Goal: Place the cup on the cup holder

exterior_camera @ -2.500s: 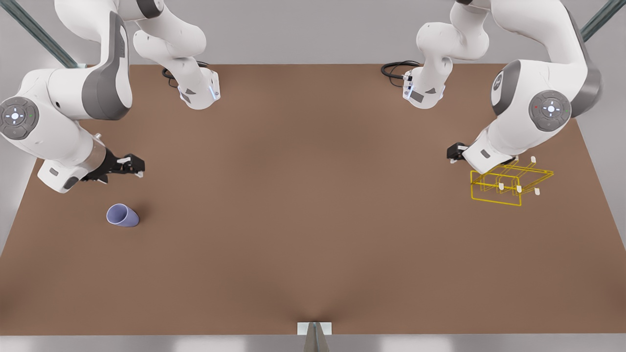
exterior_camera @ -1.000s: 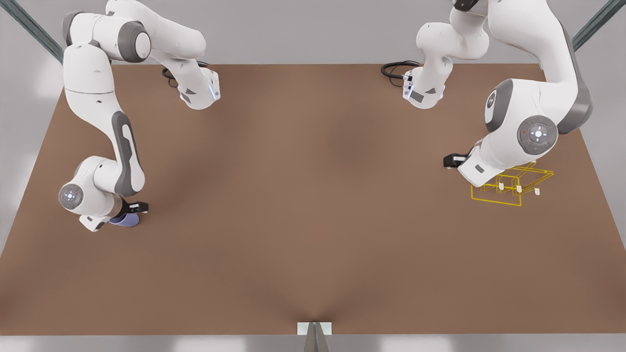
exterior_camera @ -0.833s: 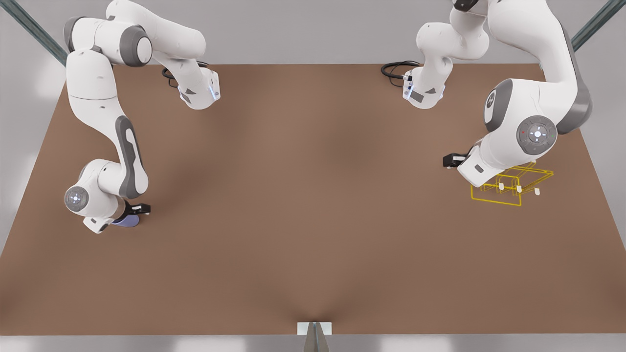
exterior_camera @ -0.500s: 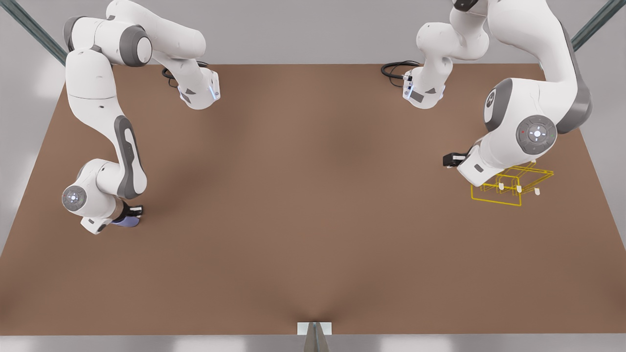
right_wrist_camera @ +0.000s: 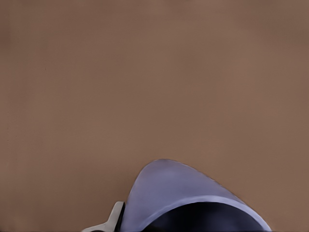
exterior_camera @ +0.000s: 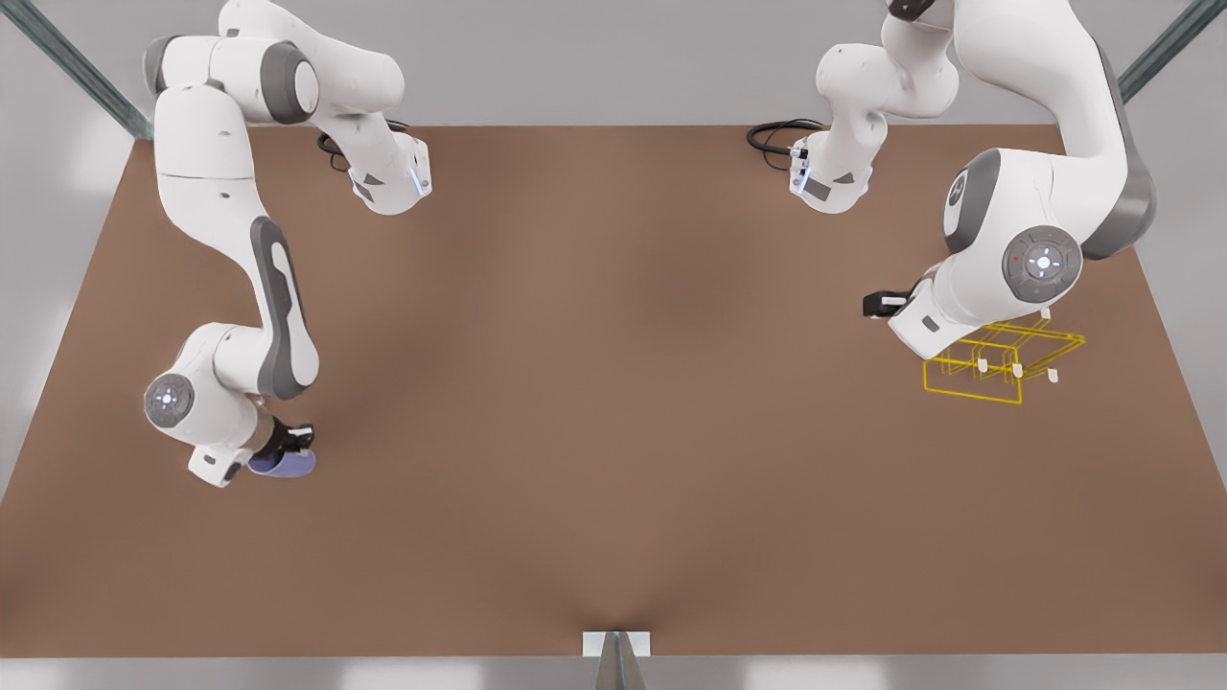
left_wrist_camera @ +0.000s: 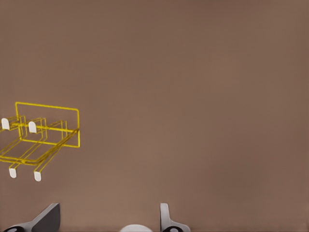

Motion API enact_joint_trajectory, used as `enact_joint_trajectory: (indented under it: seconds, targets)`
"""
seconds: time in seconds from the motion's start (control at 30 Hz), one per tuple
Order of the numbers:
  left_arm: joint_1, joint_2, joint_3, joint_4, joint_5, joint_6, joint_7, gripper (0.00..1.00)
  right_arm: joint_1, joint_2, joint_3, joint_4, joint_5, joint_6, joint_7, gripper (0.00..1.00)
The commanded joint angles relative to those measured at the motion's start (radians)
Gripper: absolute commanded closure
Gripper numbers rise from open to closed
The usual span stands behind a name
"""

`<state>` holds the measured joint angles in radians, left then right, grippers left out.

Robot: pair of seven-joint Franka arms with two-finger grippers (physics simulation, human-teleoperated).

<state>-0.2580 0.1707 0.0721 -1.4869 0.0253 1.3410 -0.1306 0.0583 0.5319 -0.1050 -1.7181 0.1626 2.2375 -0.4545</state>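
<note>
My right gripper (exterior_camera: 288,450) sits near the table's (exterior_camera: 613,402) front-left corner as the front view shows it, closed on the lavender cup (exterior_camera: 284,465), whose rim curves right against one finger (right_wrist_camera: 116,218) in the right wrist view; I judge it held, though I can't tell whether it is clear of the surface. The move ahead turns on one line: the yellow wire cup holder (exterior_camera: 1002,362) lies well apart, straight across the table toward its right edge. My left gripper (left_wrist_camera: 108,220) waits just beside that rack, fingers spread and empty, so the nearer arm isn't the one carrying; the white-tipped pegs (left_wrist_camera: 32,126) stand bare.
</note>
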Motion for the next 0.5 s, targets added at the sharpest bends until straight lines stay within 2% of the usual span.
enact_joint_trajectory:
  seconds: [0.0, 0.2, 0.3, 0.4, 0.47]
  targets:
    - [-0.001, -0.002, 0.000, 0.000, 0.001, -0.026, 0.000, 0.00, 0.052, -0.001, 0.004, 0.031, 0.187, -0.076, -0.003, 0.79]
    - [-0.001, 0.000, -0.034, 0.030, -0.050, -0.124, 0.006, 0.00, 0.218, 0.013, 0.004, 0.071, 0.678, -0.087, 0.005, 0.79]
    - [0.003, 0.015, -0.034, 0.040, -0.051, -0.125, 0.006, 0.00, 0.305, 0.019, 0.019, 0.129, 0.821, -0.085, 0.075, 0.79]
    - [0.006, 0.015, -0.031, 0.040, -0.051, -0.125, 0.008, 0.00, 0.429, 0.100, 0.019, 0.199, 1.130, -0.069, 0.091, 0.79]
    - [0.008, 0.015, -0.029, 0.040, -0.050, -0.126, 0.009, 0.00, 0.459, 0.180, 0.019, 0.274, 1.221, -0.069, 0.085, 0.79]
